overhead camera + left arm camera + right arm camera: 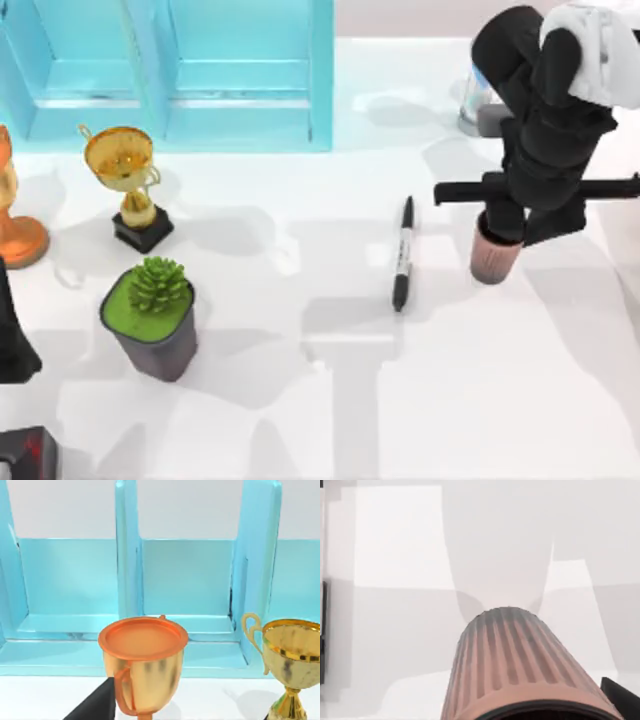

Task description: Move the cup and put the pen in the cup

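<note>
The ribbed copper-brown cup (pixel 494 260) stands upright on the white table right of centre. My right gripper (pixel 508 228) comes down on its rim from above and is shut on the cup. In the right wrist view the cup (pixel 520 665) is very close, with one dark finger (pixel 622 700) against its rim. The black pen (pixel 402 252) with a white label band lies flat just left of the cup, pointing toward the table's back; a sliver of this pen (pixel 322 630) also appears in the right wrist view. My left arm (pixel 12 345) is parked at the left edge.
A cyan shelf unit (pixel 180 70) runs along the back left. In front of it stand a gold trophy (pixel 125 165) and an orange goblet (pixel 15 235). A dark pot with a green succulent (pixel 150 315) sits front left. A grey object (pixel 478 108) stands behind the right arm.
</note>
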`<state>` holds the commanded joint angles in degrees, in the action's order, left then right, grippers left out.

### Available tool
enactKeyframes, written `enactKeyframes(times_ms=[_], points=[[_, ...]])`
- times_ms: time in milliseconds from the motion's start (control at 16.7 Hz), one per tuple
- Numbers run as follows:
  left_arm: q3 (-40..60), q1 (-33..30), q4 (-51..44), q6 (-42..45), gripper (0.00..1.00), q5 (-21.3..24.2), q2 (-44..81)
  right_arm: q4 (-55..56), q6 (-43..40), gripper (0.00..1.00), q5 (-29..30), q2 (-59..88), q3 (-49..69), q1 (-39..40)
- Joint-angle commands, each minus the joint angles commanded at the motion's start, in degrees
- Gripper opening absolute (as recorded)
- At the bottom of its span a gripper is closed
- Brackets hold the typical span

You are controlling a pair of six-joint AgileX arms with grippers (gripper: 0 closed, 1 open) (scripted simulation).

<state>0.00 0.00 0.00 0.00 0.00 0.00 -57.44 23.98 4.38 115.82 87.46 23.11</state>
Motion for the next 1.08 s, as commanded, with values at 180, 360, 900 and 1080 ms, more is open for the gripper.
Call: enactKeyframes(times_ms=[180,360,900,1080], points=[[0.0,0.0,0.0,0.0,1.0,0.0,0.0,0.0,0.0,0.38,0.0,0.0,0.0,0.0],[0.0,0.0,0.0,0.0,1.0,0.0,0.0,0.0,0.0,0.6,0.0,0.0,0.0,0.0],[0.0,0.0,0.0,0.0,1.0,0.0,0.0,0.0,0.0,1.0,0.0,0.0,0.0,0.0],[0.0,0.0,0.0,0.0,1.0,0.0,0.0,0.0,0.0,1.0,0.0,0.0,0.0,0.0]])
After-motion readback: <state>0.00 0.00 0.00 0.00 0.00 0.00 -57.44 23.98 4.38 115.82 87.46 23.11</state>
